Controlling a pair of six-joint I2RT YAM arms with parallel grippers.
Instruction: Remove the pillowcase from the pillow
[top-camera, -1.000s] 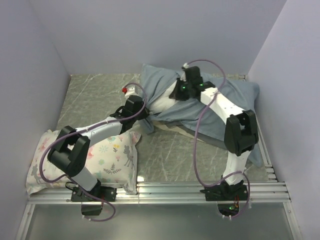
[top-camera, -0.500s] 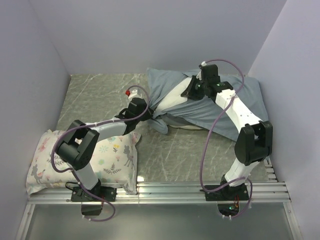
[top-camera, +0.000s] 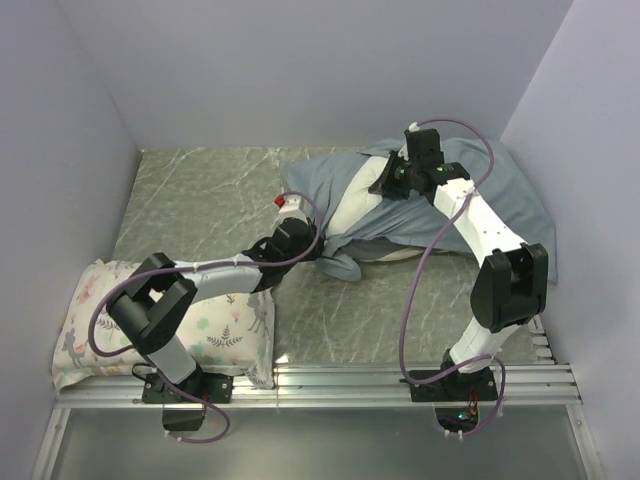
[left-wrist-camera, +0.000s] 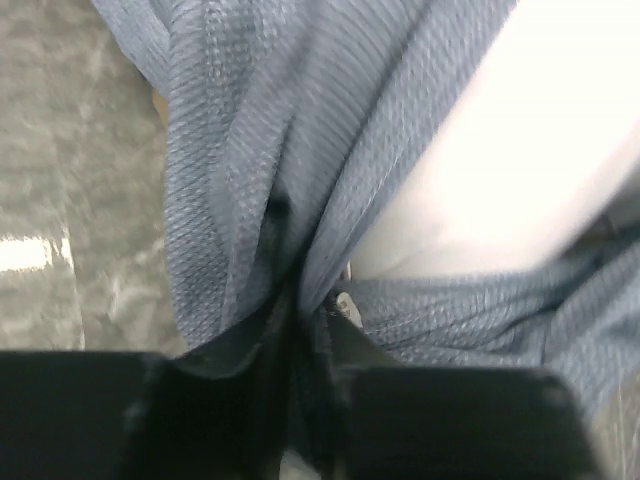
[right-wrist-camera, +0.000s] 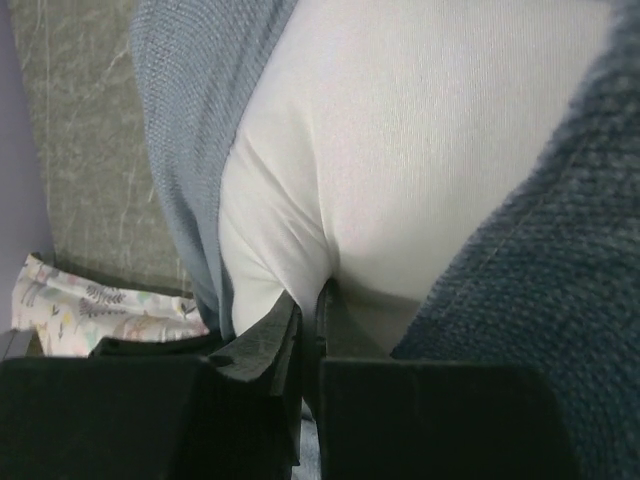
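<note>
The pillowcase lies at the back right, its grey-blue inner side showing, bunched toward the middle. The white pillow shows through its open end. My left gripper is shut on a gathered fold of the pillowcase at its near left end. My right gripper is shut on a pinch of the white pillow, with the pillowcase draped beside it. No stripes show in any view.
A smaller floral-print pillow lies at the front left under the left arm, and shows in the right wrist view. Marbled grey tabletop lies at the back left. Walls close in on the left, back and right.
The left gripper has pulled its fold of pillowcase toward the front and right. The right gripper has moved right with the pillow. More white pillow shows and the cloth has bunched toward the right.
</note>
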